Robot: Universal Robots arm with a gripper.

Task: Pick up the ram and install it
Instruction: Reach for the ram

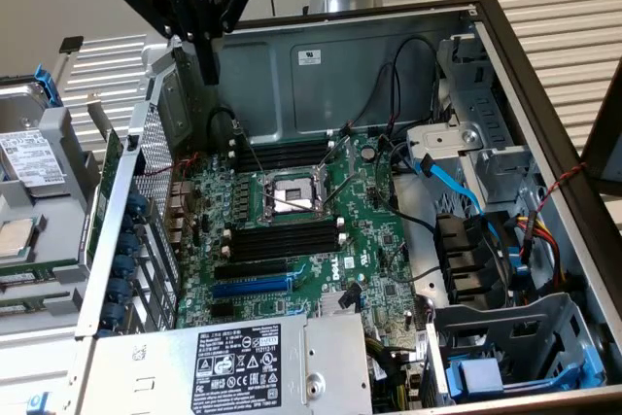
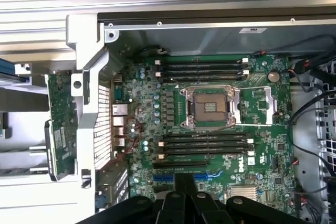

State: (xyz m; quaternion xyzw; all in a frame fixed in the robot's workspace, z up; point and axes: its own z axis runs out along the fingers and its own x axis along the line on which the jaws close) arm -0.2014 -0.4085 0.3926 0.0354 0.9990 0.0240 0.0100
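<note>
The ram (image 2: 59, 124), a long green circuit-board stick, lies outside the open computer case, just beyond its perforated metal side wall (image 2: 102, 124). In the exterior view the ram (image 1: 110, 177) shows as a thin green strip at the exterior view's left of that wall. My gripper (image 1: 210, 67) hangs high over the case's back left corner, shut with nothing between its fingers. In the wrist view the gripper (image 2: 185, 182) points down over the motherboard near the blue slot. Black empty memory slots (image 1: 282, 240) (image 2: 205, 148) flank the CPU socket (image 1: 292, 196) (image 2: 210, 107).
A silver power supply (image 1: 233, 366) fills the case's near edge. Drive cages (image 1: 505, 337) and blue, black and red cables (image 1: 457, 191) crowd the exterior view's right. A hard drive (image 1: 29, 157) and brackets lie outside the case at the left. A blue expansion slot (image 1: 251, 287) sits below the memory slots.
</note>
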